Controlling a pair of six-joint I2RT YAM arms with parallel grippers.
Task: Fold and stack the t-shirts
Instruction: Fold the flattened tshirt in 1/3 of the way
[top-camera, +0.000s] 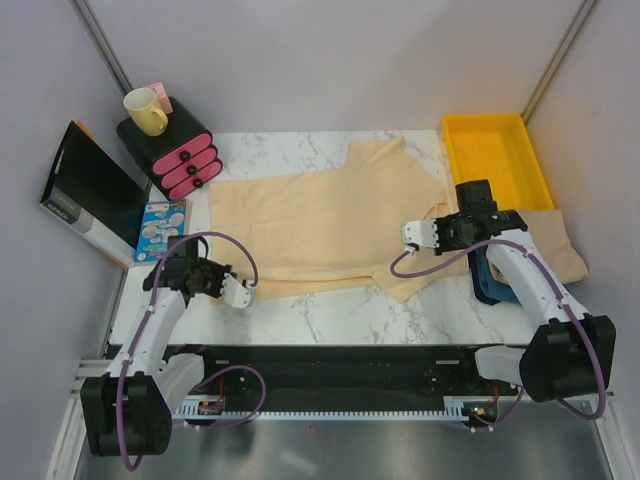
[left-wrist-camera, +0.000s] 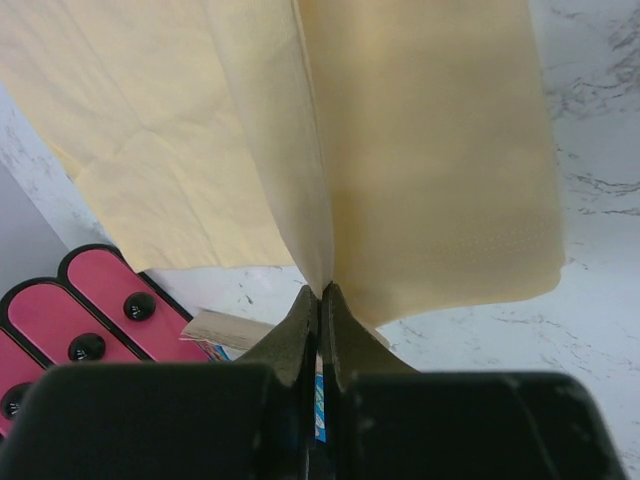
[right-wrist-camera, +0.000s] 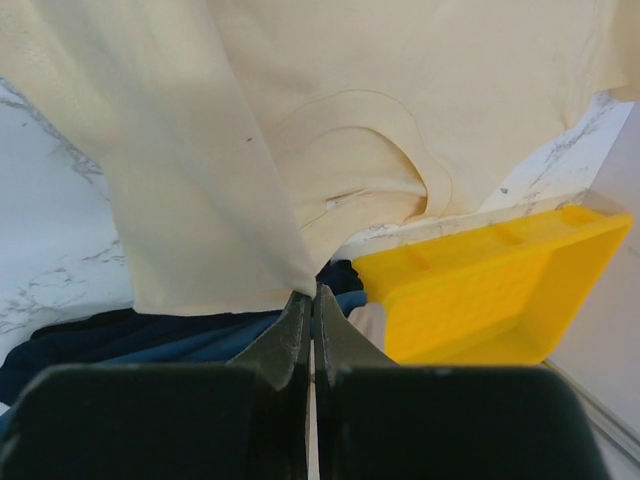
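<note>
A cream t-shirt (top-camera: 320, 215) lies spread over the middle of the marble table, collar toward the right. My left gripper (top-camera: 240, 290) is shut on its near left edge; in the left wrist view the fabric (left-wrist-camera: 420, 150) rises as a fold from my closed gripper (left-wrist-camera: 322, 292). My right gripper (top-camera: 415, 235) is shut on the shirt's right part. In the right wrist view the cloth (right-wrist-camera: 200, 170) hangs from my closed gripper (right-wrist-camera: 312, 292), with the collar (right-wrist-camera: 400, 170) beyond. A second beige t-shirt (top-camera: 565, 250) lies under the right arm.
A yellow tray (top-camera: 497, 155) stands at the back right and shows in the right wrist view (right-wrist-camera: 480, 290). Dark blue cloth (top-camera: 490, 285) lies by the right arm. Pink drawers (top-camera: 180, 155) with a yellow mug (top-camera: 146, 110), a black box (top-camera: 85, 190) and a blue booklet (top-camera: 160, 228) are at the left.
</note>
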